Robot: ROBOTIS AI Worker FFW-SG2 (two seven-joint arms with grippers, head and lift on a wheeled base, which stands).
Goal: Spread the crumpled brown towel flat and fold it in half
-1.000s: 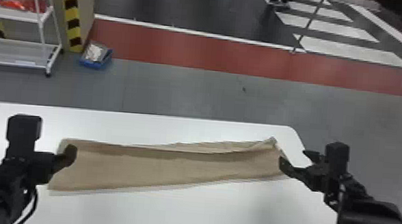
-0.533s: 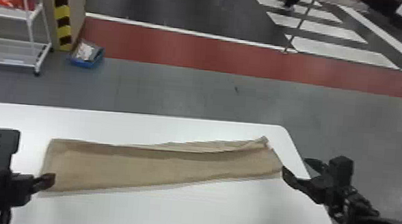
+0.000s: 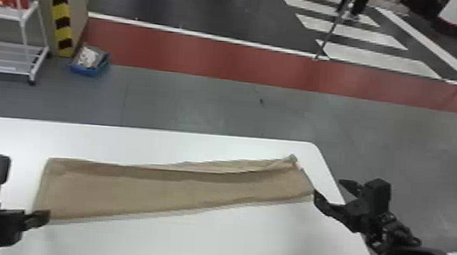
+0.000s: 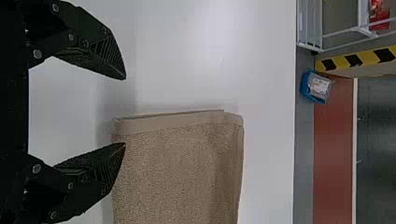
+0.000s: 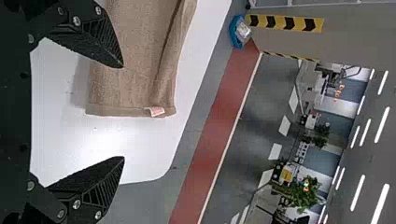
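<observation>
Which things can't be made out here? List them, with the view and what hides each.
- Underside of the towel: hidden by its own top layer, head view.
- One end of the towel: cut off by the bottom edge, left wrist view.
- Near side of the table: cut off by the bottom edge, head view.
- Print on the tag: too small, right wrist view.
- Contents of the blue bin: too small and blurred, head view.

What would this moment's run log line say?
towel: long strip on table; left tool: open, near left end; right tool: open, near right end
</observation>
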